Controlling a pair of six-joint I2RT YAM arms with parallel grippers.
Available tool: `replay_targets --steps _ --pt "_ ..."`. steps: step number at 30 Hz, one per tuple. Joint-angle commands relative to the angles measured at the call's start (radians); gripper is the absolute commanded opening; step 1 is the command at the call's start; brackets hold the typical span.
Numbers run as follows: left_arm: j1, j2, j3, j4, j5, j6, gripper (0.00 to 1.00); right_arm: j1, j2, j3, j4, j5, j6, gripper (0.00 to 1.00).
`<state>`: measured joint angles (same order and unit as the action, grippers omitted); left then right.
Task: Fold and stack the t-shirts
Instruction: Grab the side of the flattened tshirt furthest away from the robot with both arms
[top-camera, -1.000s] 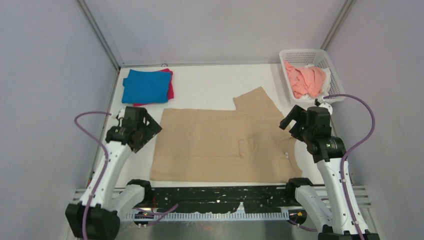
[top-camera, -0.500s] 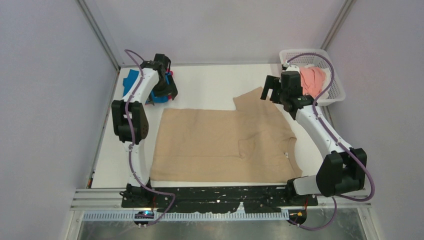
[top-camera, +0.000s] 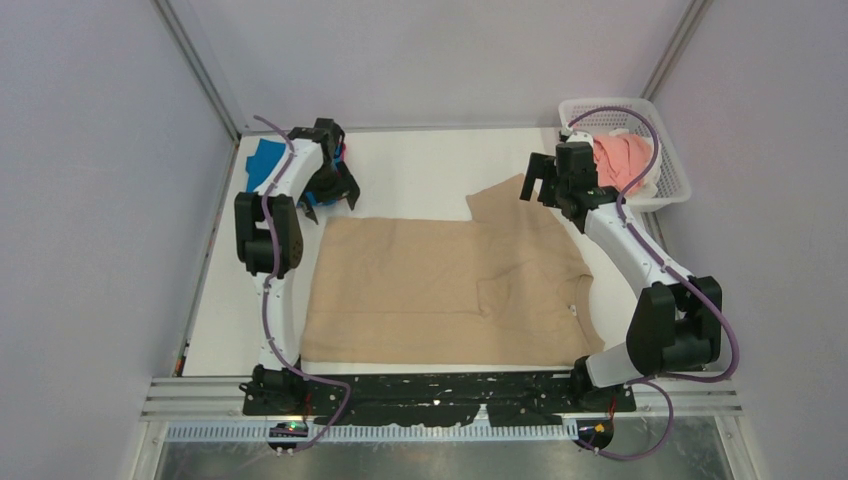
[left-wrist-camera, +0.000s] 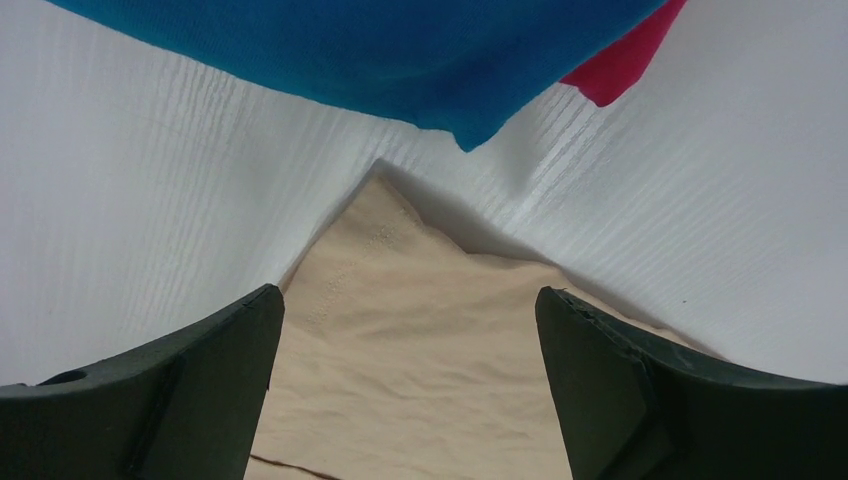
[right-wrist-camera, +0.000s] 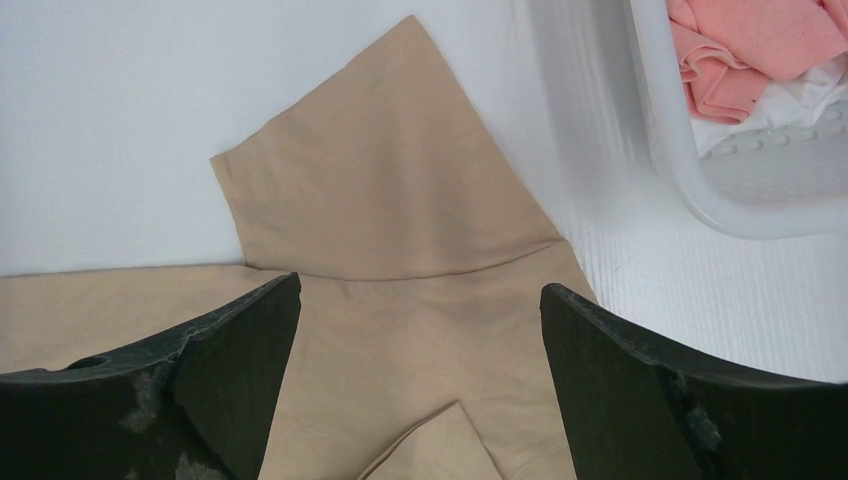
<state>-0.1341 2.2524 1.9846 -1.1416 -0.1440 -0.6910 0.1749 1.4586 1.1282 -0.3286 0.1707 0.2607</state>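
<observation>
A large tan t-shirt lies spread flat on the white table, one sleeve pointing to the back. My left gripper is open and empty above the shirt's back left corner. My right gripper is open and empty above the sleeve and shoulder. A folded blue t-shirt lies on a magenta one at the back left, mostly hidden by my left arm; both show in the left wrist view, the magenta edge peeking out. Salmon-pink and white shirts lie in the basket.
A white plastic mesh basket stands at the back right corner; its wall shows in the right wrist view. Metal frame posts and grey walls close in the table on three sides. The black arm-mount rail runs along the near edge.
Both arms swung out from near their bases to the back of the table. In the last half second the left gripper came down from the blue shirt to the tan shirt's corner.
</observation>
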Motion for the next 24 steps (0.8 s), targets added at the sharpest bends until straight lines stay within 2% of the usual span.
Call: replay_targets --steps 1,2,5,7,10,15,18,24 --pt "0.011 0.001 0.035 -0.013 0.043 -0.078 0.99 0.001 0.014 0.017 0.026 0.025 0.017 0.95" --pt "0.012 0.004 0.033 -0.019 0.071 -0.095 0.99 0.001 0.018 0.016 0.026 0.022 0.02 0.95" --pt "0.013 -0.038 -0.073 0.138 0.173 -0.147 0.99 0.001 0.027 0.01 0.03 0.008 0.023 0.95" --pt "0.013 -0.059 -0.112 0.183 0.163 -0.178 0.99 0.002 0.032 0.012 0.021 0.01 0.02 0.95" --pt "0.02 -0.037 -0.059 0.13 0.095 -0.183 1.0 0.001 0.037 0.015 0.006 0.024 0.017 0.95" --pt "0.046 0.02 -0.031 0.12 0.185 -0.216 0.98 0.001 0.046 0.015 0.01 0.021 0.021 0.95" --pt "0.048 0.026 -0.041 0.121 0.171 -0.23 0.97 0.002 0.048 0.017 0.003 0.027 0.019 0.95" --pt "0.05 0.033 -0.036 0.096 0.161 -0.287 0.86 0.002 0.047 0.015 0.001 0.044 0.026 0.95"
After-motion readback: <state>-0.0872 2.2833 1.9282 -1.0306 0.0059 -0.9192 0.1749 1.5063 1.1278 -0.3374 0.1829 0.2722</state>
